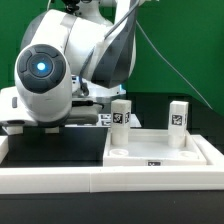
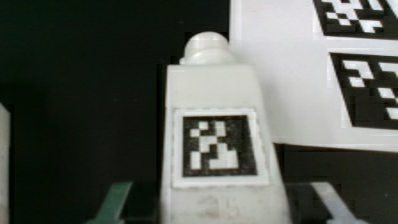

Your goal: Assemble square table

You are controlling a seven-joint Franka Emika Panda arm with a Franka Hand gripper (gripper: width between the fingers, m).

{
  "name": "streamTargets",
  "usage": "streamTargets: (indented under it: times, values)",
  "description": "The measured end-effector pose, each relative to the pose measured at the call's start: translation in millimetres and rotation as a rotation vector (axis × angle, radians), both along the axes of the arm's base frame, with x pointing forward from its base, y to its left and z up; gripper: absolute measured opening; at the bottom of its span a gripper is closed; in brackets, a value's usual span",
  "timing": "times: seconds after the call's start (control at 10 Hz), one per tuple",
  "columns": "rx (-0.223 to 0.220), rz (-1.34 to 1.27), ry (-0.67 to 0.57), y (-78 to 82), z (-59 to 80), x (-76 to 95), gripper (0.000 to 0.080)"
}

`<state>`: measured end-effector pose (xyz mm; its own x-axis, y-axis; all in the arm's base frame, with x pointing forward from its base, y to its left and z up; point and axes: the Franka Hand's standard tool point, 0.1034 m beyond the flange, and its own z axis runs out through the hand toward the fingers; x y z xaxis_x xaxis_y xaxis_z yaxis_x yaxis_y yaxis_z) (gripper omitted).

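Note:
In the wrist view a white peg leg [image 2: 217,130] with a black-and-white tag lies on the black table, its rounded threaded tip pointing away from me. My gripper [image 2: 226,197] is closed on the leg's near end. One finger [image 2: 125,200] stands on each side against the leg. In the exterior view the square table top [image 1: 160,152] sits at the right with two legs standing upright on it, one [image 1: 121,113] at its back left and one [image 1: 178,115] at its back right. My gripper is hidden behind the arm there.
The marker board [image 2: 285,60] with large tags lies just beside the leg. A long white border rail [image 1: 100,180] runs along the front. The bulky arm body [image 1: 45,75] fills the exterior view's left. A white edge [image 2: 6,150] shows at the wrist view's side.

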<state>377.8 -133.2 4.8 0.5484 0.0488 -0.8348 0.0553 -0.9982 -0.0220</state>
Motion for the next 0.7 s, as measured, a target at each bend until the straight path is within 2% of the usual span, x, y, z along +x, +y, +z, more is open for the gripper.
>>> streamTargets:
  times: [0.2, 0.3, 0.5, 0.7]
  values:
    - [-0.002, -0.002, -0.003, -2.0, 1.3, 1.7, 0.0288]
    - [-0.001, 0.002, 0.001, -1.2, 7.3, 6.6, 0.0288]
    - [-0.033, -0.002, 0.000, 3.8, 31.7, 28.7, 0.0288]
    - [-0.043, 0.014, -0.009, 0.9, 43.4, 43.8, 0.0290]
